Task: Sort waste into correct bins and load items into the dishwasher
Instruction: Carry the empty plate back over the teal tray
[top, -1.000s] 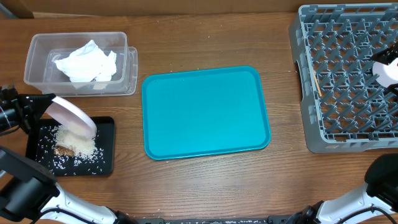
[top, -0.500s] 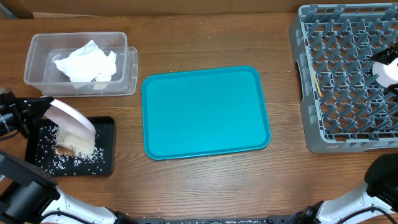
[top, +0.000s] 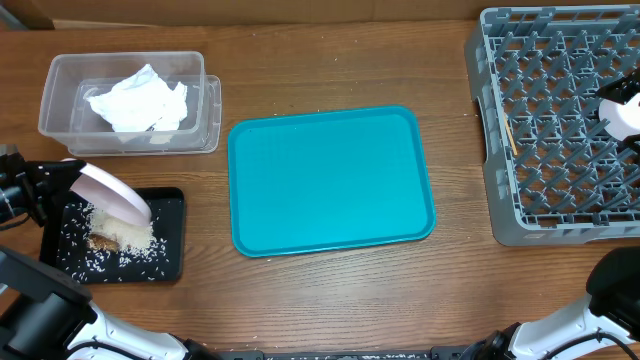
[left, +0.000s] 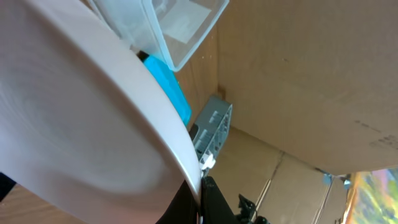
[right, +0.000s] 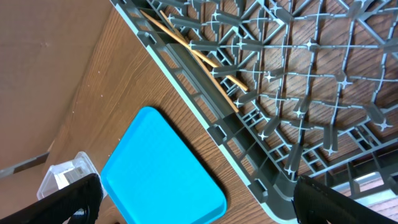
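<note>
- Change over the last second: left claw (top: 68, 183) has drawn back slightly toward the bench's left edge, taking the round white plate (top: 112, 192) with it. The plate sits a touch lower and further left over the black tray (top: 172, 240), and keeps its steep tilt.
- Rice grains (top: 135, 235) and brown food scrap (top: 103, 240) lie in the tray under the plate's lower rim. The heap looks the same size as before.
- Reading: scraping looks finished. The plate seems emptied and ready to cross to the dish rack (top: 540, 180) on the right edge.
- Left claw is clenched on the plate's rim. In the wrist view two dark fingers show at the rim edge.
- Right claw (right: 202, 202) is released, jaws wide with nothing between them, hanging over the rack's right edge, about halfway back.
- Plate: plain white, shallow, smooth. The face shown to the left wrist camera looks clean, but the food side cannot be judged from above.
- Napkin (top: 140, 100) is in the clear tub (top: 60, 90), at the far-left corner of the bench.
- Chopsticks (right: 199, 56) lie in the rack along its left wall.
- Teal tray (top: 330, 180) is mid-bench and bare.
- Red wrapper: not visible.
</note>
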